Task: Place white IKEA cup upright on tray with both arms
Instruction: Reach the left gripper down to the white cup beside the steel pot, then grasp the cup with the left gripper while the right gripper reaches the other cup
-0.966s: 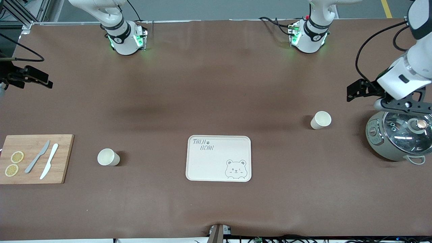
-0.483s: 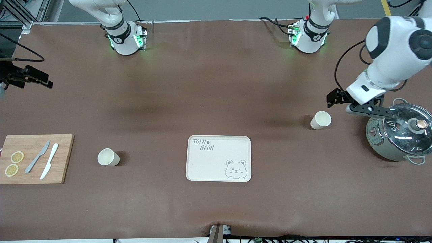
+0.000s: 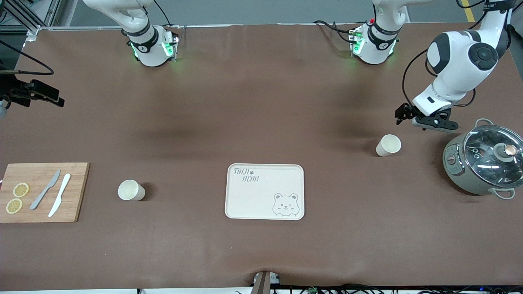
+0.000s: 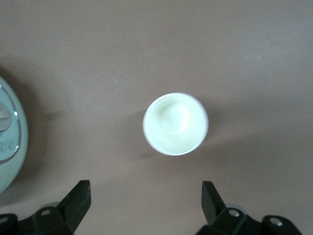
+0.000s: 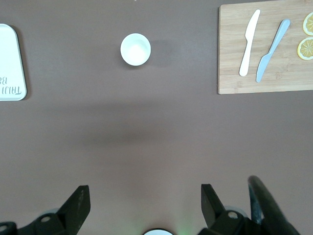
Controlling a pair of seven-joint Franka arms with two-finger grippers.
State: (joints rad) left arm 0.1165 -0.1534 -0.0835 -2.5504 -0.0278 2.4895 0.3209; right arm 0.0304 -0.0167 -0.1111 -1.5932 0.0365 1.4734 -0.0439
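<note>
A white cup [image 3: 131,190] stands near the cutting board [image 3: 41,192]; the tray [image 3: 264,192] lies bare mid-table. The right gripper [image 5: 142,205] waits, fingers spread. The left gripper [image 4: 145,203] (fingers apart) hangs above a second cup [image 3: 388,145].

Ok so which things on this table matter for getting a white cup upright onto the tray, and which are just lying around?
Part of the job: tray; two white cups; left hand, open over the table beside one cup; right hand, open, waiting.

Lying about: pot; cutting board with two knives and lemon slices.
</note>
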